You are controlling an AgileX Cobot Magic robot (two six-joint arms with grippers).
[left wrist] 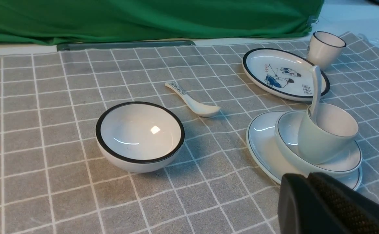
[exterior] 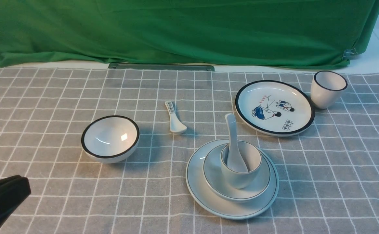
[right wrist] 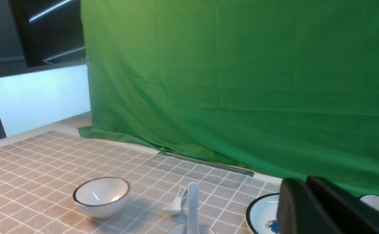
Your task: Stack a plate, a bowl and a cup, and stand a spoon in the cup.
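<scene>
Left gripper [exterior: 22, 184] raised at near left corner, jaws closed, empty, right gripper [right wrist: 306, 182] jaws together, empty, plate [exterior: 196, 186] on checked cloth [exterior: 322, 169] right of centre, bowl [exterior: 214, 176] on plate, cup [exterior: 239, 180] in bowl, spoon [exterior: 232, 143] standing in cup, handle tilted rearward

Green backdrop cloth [exterior: 176, 29] behind grey checked tablecloth [exterior: 46, 97]

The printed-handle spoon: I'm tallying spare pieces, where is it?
Front view, centre: the printed-handle spoon lies between the black-rimmed bowl on the left and the cartoon plate on the right.
</scene>
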